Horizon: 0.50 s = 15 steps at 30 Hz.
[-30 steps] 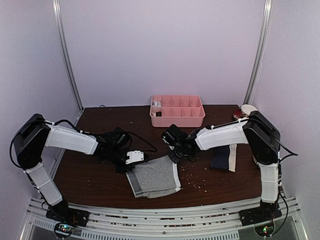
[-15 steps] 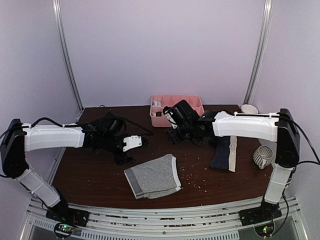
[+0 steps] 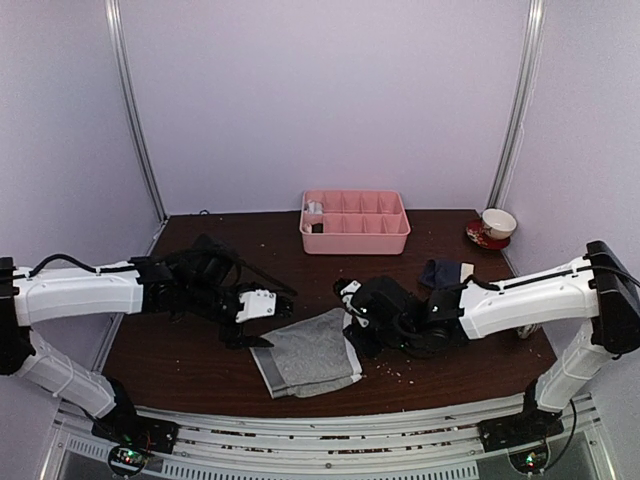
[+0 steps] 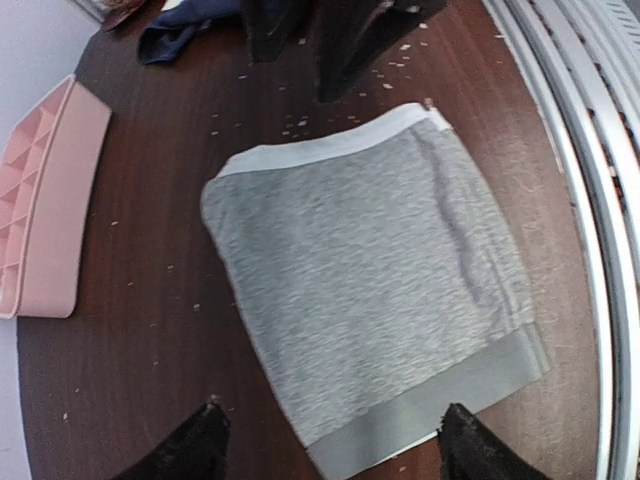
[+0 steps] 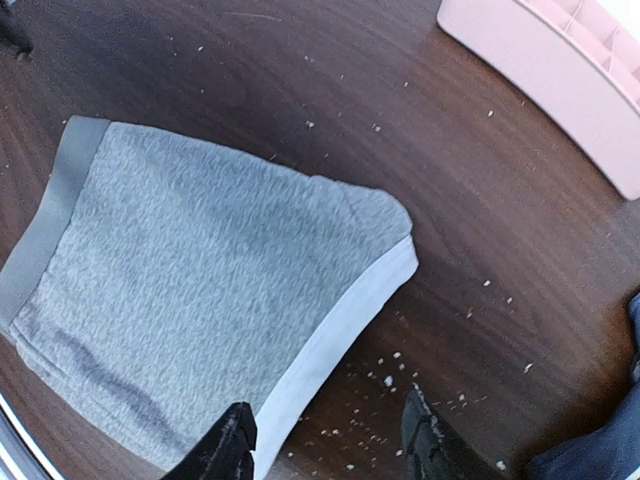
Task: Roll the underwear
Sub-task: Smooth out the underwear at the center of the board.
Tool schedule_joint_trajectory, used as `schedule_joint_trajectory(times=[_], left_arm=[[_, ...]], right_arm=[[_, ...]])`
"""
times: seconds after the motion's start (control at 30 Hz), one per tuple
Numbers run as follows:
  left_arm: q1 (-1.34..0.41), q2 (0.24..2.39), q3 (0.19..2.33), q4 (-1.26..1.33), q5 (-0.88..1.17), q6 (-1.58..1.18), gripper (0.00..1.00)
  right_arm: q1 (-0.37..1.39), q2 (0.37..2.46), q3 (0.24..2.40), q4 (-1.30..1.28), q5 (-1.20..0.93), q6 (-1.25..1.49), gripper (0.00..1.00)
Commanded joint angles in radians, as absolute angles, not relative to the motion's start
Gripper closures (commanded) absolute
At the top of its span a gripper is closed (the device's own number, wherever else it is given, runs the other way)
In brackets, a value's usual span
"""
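Left gripper [image 4: 335, 445]: jaws spread wide and holding nothing; the two dark fingertips [image 4: 205, 445] stand on either side of the near corner of the grey cloth's band. Whether they touch the cloth cannot be told.
Right gripper [image 5: 330, 440]: jaws apart and holding nothing, poised over the pale hem on the opposite edge of the same cloth; one fingertip [image 5: 235, 445] overlaps that hem in the wrist view.
Grey underwear [image 3: 310, 352]: folded flat on the table toward the near edge, lying between the two grippers. It has a darker grey band on the left gripper's side and a whitish band on the right gripper's side, with a soft crease running across the fabric.
Navy underwear [image 3: 445, 272]: crumpled in a heap behind the right arm, with a strip of cream band showing at its right. It is well apart from the grey piece.
Pink tray [image 3: 355, 240]: at the far middle of the table, with divided compartments. It sits apart from both garments.
Cup [image 3: 497, 220]: on a saucer in the far right corner.
Table [image 3: 200, 370]: dark wood, with pale crumbs [image 3: 395, 370] scattered mostly to the right of the grey piece.
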<state>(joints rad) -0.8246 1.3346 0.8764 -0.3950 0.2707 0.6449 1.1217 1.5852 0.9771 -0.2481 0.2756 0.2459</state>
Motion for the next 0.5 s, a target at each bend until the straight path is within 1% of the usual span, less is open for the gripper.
schedule_joint_trajectory(times=[0.0, 0.13, 0.23, 0.3, 0.4, 0.47], left_arm=[[-0.924, 1.343, 0.815, -0.375, 0.324, 0.713, 0.32], [-1.003, 1.410, 0.793, -0.355, 0.283, 0.728, 0.47], [-1.012, 1.466, 0.795, -0.350, 0.276, 0.727, 0.64], [-1.014, 1.497, 0.793, -0.346, 0.276, 0.726, 0.74], [-1.017, 1.525, 0.786, -0.346, 0.288, 0.728, 0.82], [-1.020, 1.533, 0.780, -0.346, 0.297, 0.731, 0.84]], right_arm=[[1.151, 1.560, 0.919, -0.128, 0.268, 0.312, 0.52], [1.158, 1.578, 0.880, -0.088, 0.260, 0.328, 0.60], [1.159, 1.619, 0.876, -0.069, 0.243, 0.331, 0.64], [1.160, 1.651, 0.879, -0.063, 0.228, 0.334, 0.68], [1.163, 1.678, 0.868, -0.048, 0.213, 0.340, 0.73], [1.166, 1.685, 0.854, -0.040, 0.209, 0.346, 0.76]])
